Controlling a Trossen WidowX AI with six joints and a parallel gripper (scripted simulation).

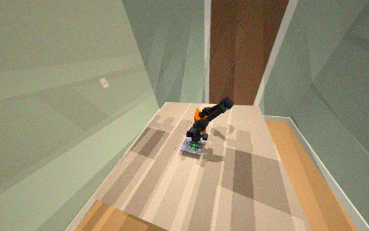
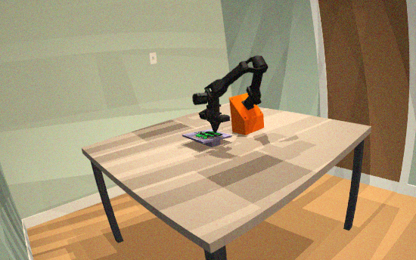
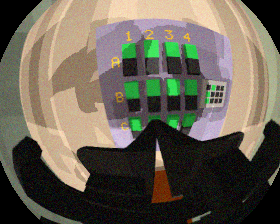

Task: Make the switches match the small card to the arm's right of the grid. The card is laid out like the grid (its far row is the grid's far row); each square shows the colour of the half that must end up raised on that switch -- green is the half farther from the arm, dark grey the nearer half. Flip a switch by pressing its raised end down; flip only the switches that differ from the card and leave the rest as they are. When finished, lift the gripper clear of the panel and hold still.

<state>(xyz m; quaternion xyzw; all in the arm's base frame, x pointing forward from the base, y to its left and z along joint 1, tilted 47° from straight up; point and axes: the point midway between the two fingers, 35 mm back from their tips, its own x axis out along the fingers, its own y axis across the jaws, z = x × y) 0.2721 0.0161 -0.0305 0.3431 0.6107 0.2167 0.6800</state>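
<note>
The lilac panel (image 1: 185, 148) (image 2: 189, 136) (image 3: 218, 57) bears switches in rows A, B, C and columns 1 to 4, each with a green far half and a dark near half. Switch A2 (image 3: 152, 56) looks paler than its neighbours; which halves are raised is unclear. The card (image 3: 215, 94) seems to show green at A2, B1 and C1, dark grey elsewhere. My gripper (image 2: 215, 131) (image 3: 155, 123) is shut and empty, pointing down, its tips low at row C near C2 (image 3: 154, 118). The near halves of row C are mostly hidden; contact cannot be told.
The orange arm base (image 2: 246, 118) (image 1: 198, 115) stands behind the gripper on the wooden table (image 2: 219, 196). The panel sits slightly raised off the table, with the card at its right edge in the wrist view. Shadows fall across the panel and table.
</note>
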